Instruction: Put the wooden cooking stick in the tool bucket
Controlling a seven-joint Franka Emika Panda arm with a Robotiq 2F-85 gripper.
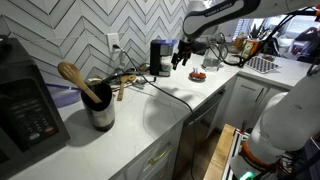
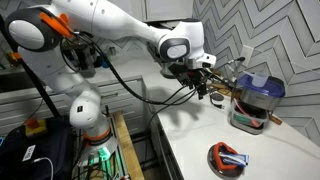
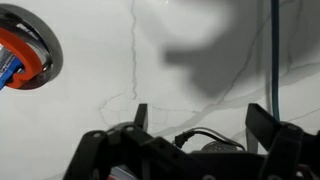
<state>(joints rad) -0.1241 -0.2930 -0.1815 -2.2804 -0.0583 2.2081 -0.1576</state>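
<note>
Showing the light-brown wooden cooking stick point(image 1: 82, 87), a long spoon with an oval head, standing head-up in the small shiny metal tool bucket point(image 1: 101, 116) at the lower left of an exterior view. Its handle is inside and its head leans toward the upper left, above the rim. At this size a look-alike spoon cannot be ruled out, and another wooden spoon-like utensil lies on the counter behind the bucket. The robot's fingers point(image 3: 262, 125) enter from the bottom edge of the wrist view, spread wide with nothing between them, above bare white tabletop point(image 3: 150, 60). In an exterior view the fingers point(image 1: 180, 60) hang at upper right, well apart from the bucket. A round dish with red-orange contents point(image 3: 20, 55) lies at the upper left of the wrist view. The stick is judged light, stiff, dry and not fragile. If a hold is needed, closing across the slim handle near its middle would limit swinging, since the head makes it top-heavy and the bucket could tip.
</note>
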